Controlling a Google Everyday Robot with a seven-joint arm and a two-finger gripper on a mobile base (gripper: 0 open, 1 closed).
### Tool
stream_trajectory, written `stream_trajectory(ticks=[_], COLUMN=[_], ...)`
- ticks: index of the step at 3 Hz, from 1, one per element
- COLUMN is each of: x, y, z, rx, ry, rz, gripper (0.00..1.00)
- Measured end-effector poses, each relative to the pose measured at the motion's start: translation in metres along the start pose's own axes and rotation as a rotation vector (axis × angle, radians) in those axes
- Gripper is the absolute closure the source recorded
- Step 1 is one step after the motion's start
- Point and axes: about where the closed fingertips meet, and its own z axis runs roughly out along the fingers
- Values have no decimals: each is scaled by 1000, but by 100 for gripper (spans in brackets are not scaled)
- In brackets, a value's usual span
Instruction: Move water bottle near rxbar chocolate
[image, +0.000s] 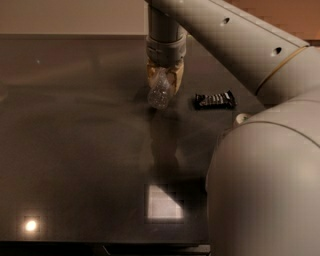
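Note:
The gripper (163, 80) hangs from the arm at the top centre and is shut on the small clear ribbed water bottle (160, 92). The bottle is lifted off the dark table and tilts, its lower end pointing down and left. The rxbar chocolate (215, 100), a flat black wrapper with white lettering, lies on the table to the right of the bottle, a short gap away. The bottle's cap and label are hidden between the fingers.
The dark glossy table (75, 150) fills the view, with its front edge at the bottom. The robot's own arm (265, 170) blocks the right side. Only the white cap of a larger bottle (241, 119) peeks out beside the arm.

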Motion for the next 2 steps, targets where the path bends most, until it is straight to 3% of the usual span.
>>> stream_trajectory(ticks=[2], x=[13], y=[29], z=[-4], rx=[11], ry=[-41], rz=[58], gripper=[100])
